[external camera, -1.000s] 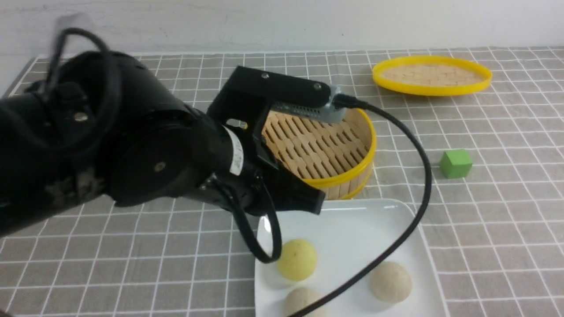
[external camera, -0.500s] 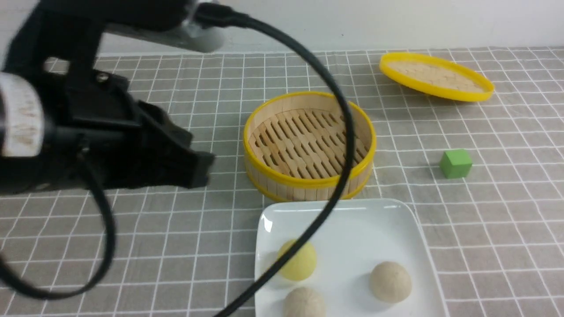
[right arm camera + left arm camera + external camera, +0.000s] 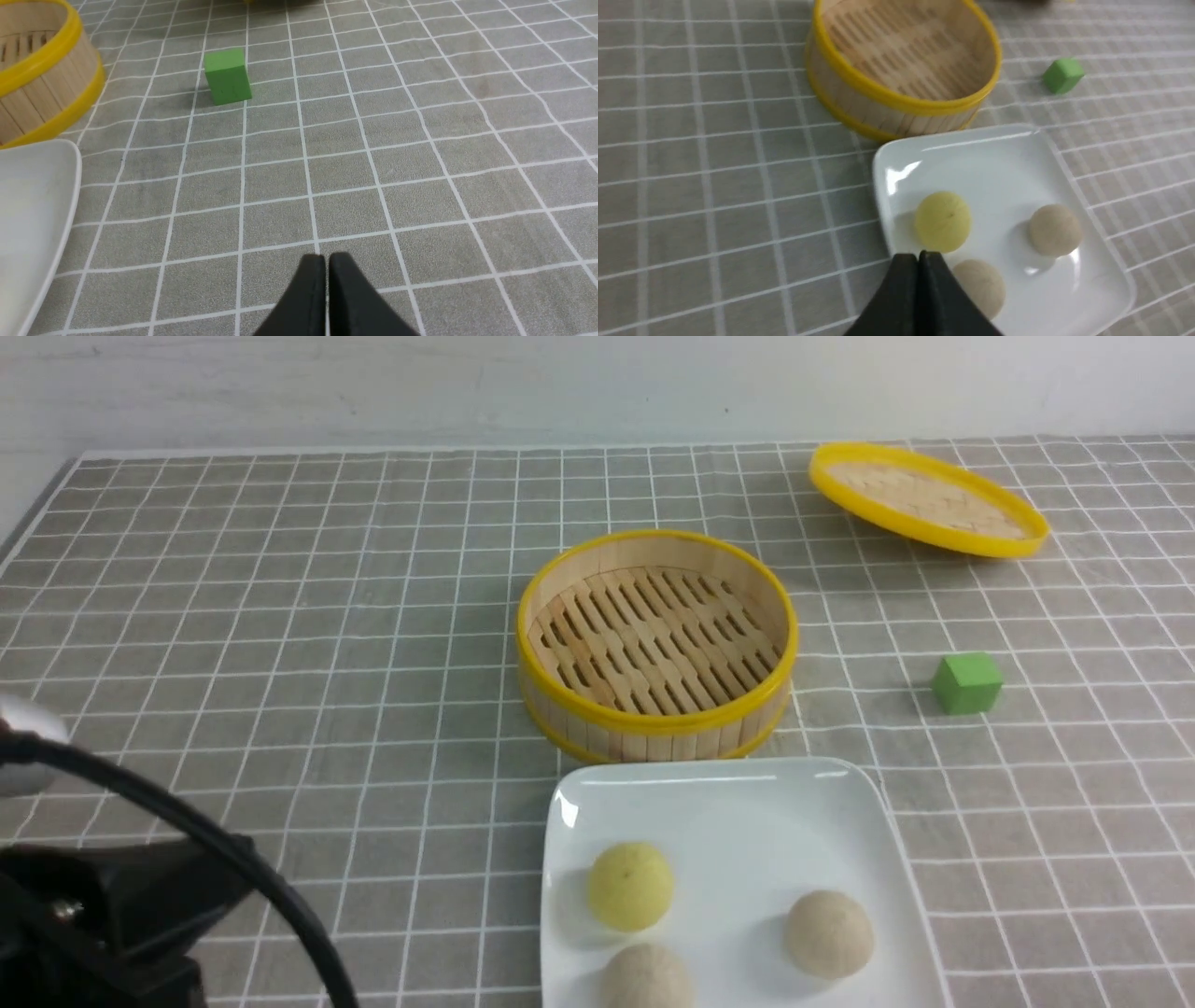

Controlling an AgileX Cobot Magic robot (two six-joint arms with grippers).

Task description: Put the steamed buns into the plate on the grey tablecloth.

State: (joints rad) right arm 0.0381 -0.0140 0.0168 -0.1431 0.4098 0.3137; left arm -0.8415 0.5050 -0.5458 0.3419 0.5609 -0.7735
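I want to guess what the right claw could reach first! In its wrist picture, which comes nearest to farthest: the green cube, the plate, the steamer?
From the right gripper, jaws shut:
1. Plate: its white corner lies nearest, off to one side.
2. Green cube: farther out on the cloth.
3. Steamer: too close to the cube to rank surely.

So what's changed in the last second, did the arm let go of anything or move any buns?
The left arm pulled back from over the steamer and plate to the near left corner; its gripper is shut and empty. Nothing was gripped or released. The three steamed buns lie where they were on the plate. The lid tilted slightly; the green cube stayed.
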